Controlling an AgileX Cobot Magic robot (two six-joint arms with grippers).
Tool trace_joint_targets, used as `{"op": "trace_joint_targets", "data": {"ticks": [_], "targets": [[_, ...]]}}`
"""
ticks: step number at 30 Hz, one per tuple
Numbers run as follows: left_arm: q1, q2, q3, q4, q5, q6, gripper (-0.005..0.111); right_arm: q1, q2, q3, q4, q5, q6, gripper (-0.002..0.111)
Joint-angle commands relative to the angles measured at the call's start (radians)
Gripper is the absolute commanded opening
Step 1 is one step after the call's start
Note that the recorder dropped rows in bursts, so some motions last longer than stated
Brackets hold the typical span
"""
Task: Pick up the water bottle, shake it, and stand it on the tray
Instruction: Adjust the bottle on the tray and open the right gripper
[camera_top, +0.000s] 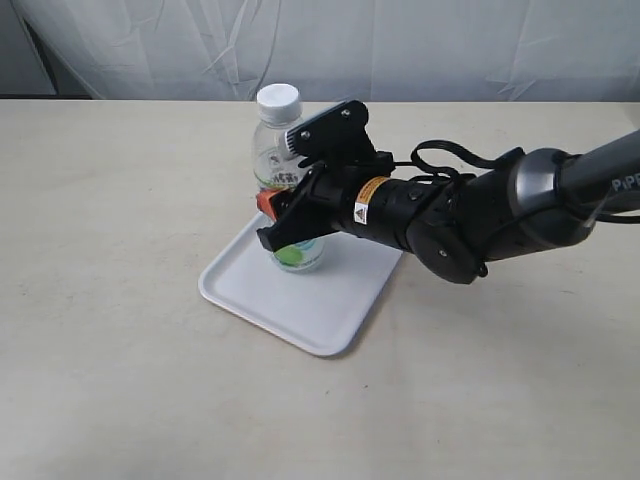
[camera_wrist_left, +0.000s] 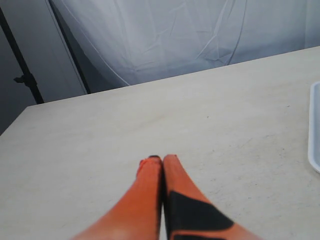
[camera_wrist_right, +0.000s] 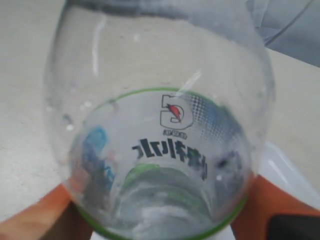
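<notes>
The water bottle (camera_top: 279, 150), clear with a white cap and a white-and-green label, stands upright at the far part of the white tray (camera_top: 320, 300). My right gripper (camera_top: 285, 222) is shut on its lower body, orange fingers on both sides. In the right wrist view the water bottle (camera_wrist_right: 160, 115) fills the picture, with orange fingers (camera_wrist_right: 40, 215) at either side and a bit of the tray (camera_wrist_right: 287, 170) behind. My left gripper (camera_wrist_left: 161, 159) hovers over bare table, its orange fingers pressed together, holding nothing. The edge of the tray (camera_wrist_left: 315, 130) shows at that view's side.
The beige table (camera_top: 120, 330) spreads all round the tray. A white cloth backdrop (camera_top: 400, 45) hangs behind the far edge. The black right arm (camera_top: 480, 215) reaches in from the right above the table. A dark stand (camera_wrist_left: 22, 65) is beyond the table's corner.
</notes>
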Motion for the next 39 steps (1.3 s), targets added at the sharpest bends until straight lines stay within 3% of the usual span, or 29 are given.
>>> {"op": "trace_joint_targets", "data": {"ticks": [1,4,6,33,35,39], "targets": [[-0.002,-0.005,0.004,-0.004,-0.013,-0.003,0.000,-0.005,-0.004,0.003,0.004,-0.029,0.044,0.033],[-0.002,-0.005,0.004,-0.004,-0.013,-0.003,0.000,-0.005,-0.004,0.003,0.004,0.006,0.044,0.057],[-0.002,-0.005,0.004,-0.004,-0.013,-0.003,0.000,-0.005,-0.004,0.003,0.004,0.025,0.044,0.064],[-0.002,-0.005,0.004,-0.004,-0.013,-0.003,0.000,-0.002,-0.075,0.085,0.027,0.075,0.050,0.065],[-0.002,-0.005,0.004,-0.004,-0.013,-0.003,0.000,-0.002,-0.075,0.085,0.027,0.081,0.050,0.072],[-0.002,-0.005,0.004,-0.004,-0.013,-0.003,0.000,-0.002,-0.075,0.085,0.027,0.079,0.050,0.102]]}}
